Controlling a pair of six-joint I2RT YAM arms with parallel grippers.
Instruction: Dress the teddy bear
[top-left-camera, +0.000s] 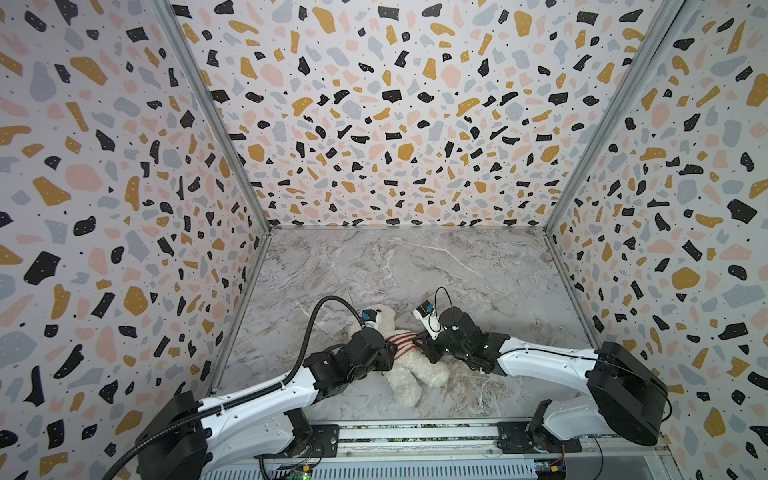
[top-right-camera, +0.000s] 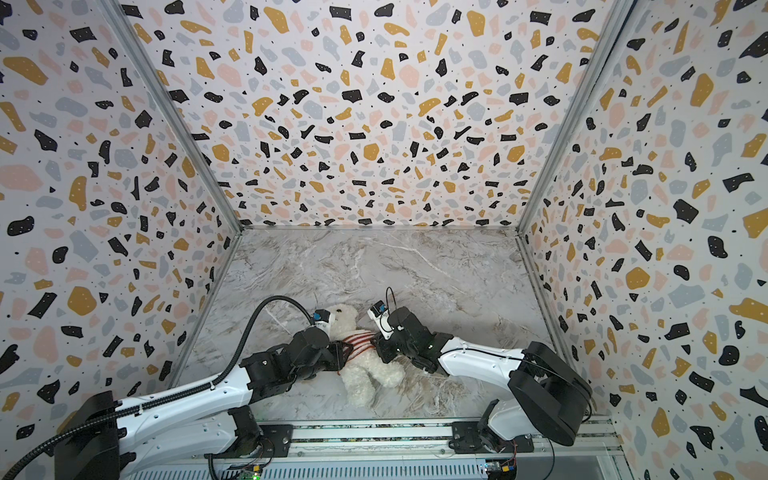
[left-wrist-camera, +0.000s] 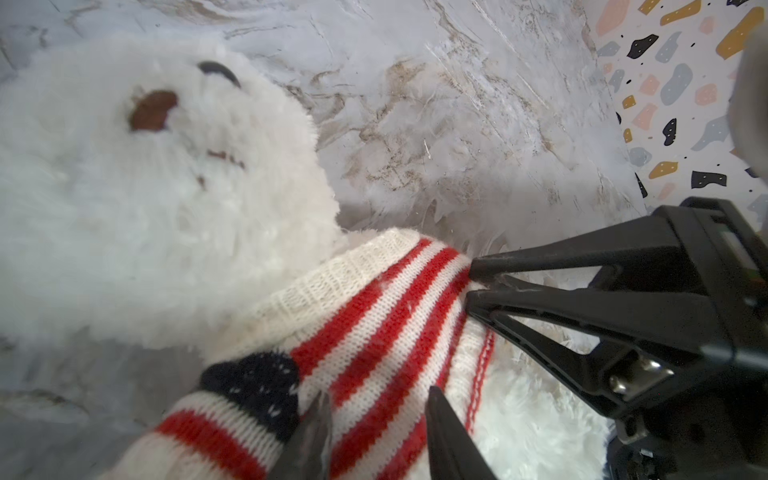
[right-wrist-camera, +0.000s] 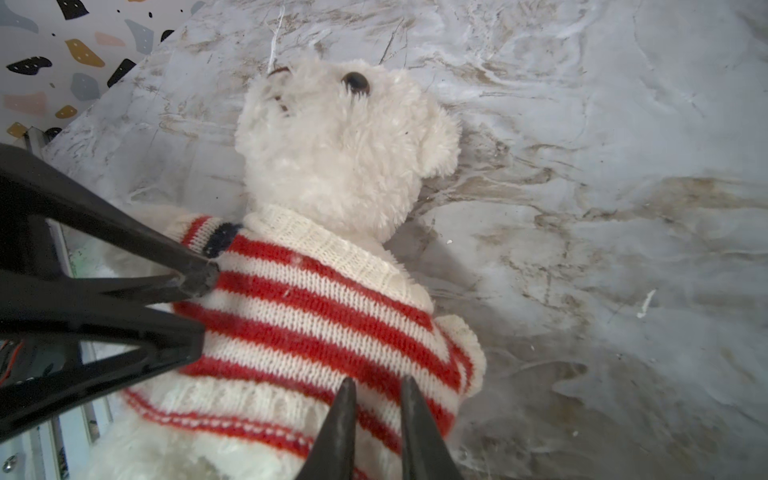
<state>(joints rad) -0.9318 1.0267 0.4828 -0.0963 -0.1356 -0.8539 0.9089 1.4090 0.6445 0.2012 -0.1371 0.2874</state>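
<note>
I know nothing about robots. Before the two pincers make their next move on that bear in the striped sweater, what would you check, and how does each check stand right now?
1. Head through the collar: the teddy bear has its neck inside the collar of the sweater. Ok.
2. Navy-patched sleeve: a fluffy arm pokes out of it. Ok.
3. Other sleeve: no paw shows. Cannot tell.
4. Right pincer: closing on the sweater. Ok.
5. Left pincer: knit lies between its tips, but is the hold firm? Cannot tell.
6. The bear lies on its back on the table, away from the walls. Ok.
</note>
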